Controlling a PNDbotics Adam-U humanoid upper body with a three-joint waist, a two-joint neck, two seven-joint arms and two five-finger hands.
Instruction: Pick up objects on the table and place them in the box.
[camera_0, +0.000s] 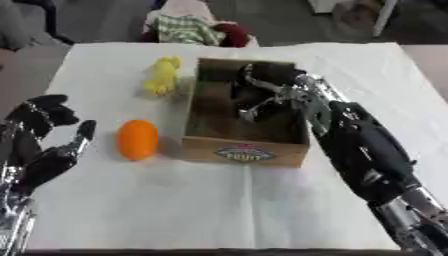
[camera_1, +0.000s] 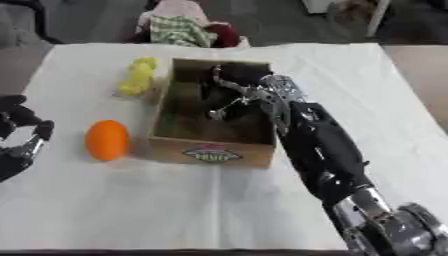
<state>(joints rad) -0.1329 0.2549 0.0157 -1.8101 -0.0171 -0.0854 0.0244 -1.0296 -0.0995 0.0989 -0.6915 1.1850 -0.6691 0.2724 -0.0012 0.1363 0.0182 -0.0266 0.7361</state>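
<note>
Box (camera_0: 245, 150), mid-frame: right hand (camera_0: 262, 92) inside, grip hard to tell. Still outside, at left: orange (camera_0: 137, 139), yellow toy (camera_0: 163, 75). Left hand (camera_0: 44, 150) spread, lower left.

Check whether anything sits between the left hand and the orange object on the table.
Nothing visible does. The left hand hovers open at the table's left edge, and only bare white tablecloth lies between it and the orange object. The wooden box stands just to the right of the object, with the right hand inside it.
</note>
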